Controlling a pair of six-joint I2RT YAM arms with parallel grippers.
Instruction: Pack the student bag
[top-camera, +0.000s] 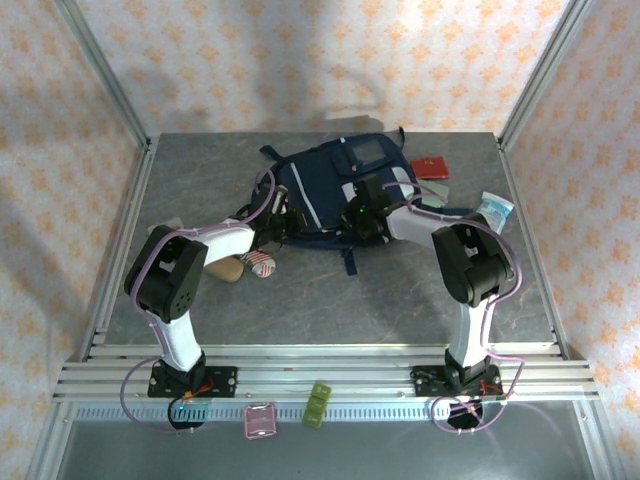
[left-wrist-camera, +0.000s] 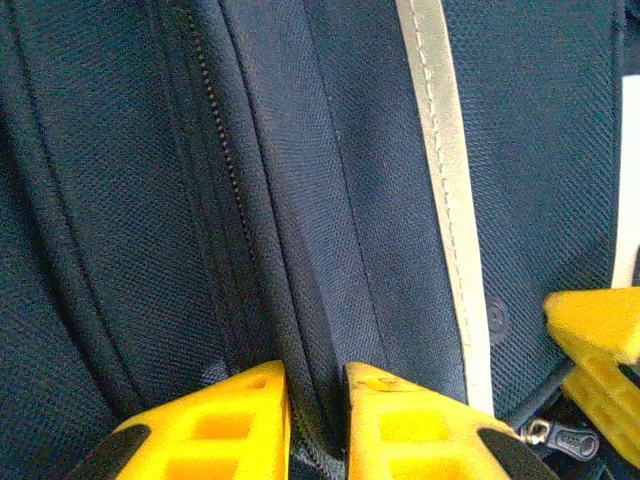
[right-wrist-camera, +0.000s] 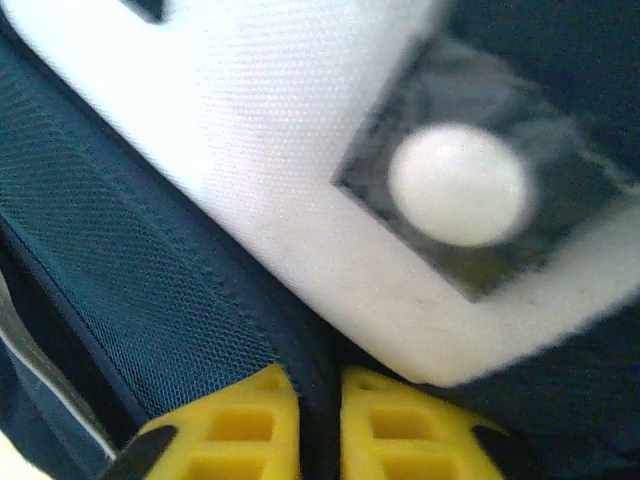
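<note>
The student bag (top-camera: 335, 180), navy blue with grey-white front patches, lies flat at the back middle of the table. My left gripper (top-camera: 285, 222) is at its near left edge. Close up, the left gripper (left-wrist-camera: 317, 400) is shut on a fold of navy fabric beside the zipper (left-wrist-camera: 215, 150), left of the white stripe (left-wrist-camera: 445, 180). My right gripper (top-camera: 362, 215) is on the bag's near middle. In the right wrist view the right gripper (right-wrist-camera: 320, 420) is shut on a navy fabric ridge just below a white patch (right-wrist-camera: 300, 170) with a round snap (right-wrist-camera: 458, 185).
A red flat item (top-camera: 432, 166) and a light-blue packet (top-camera: 495, 208) lie right of the bag. A tan object (top-camera: 230, 268) and a small round striped one (top-camera: 261, 263) sit by the left arm. Pink (top-camera: 260, 420) and green (top-camera: 317, 405) pieces rest beyond the front rail.
</note>
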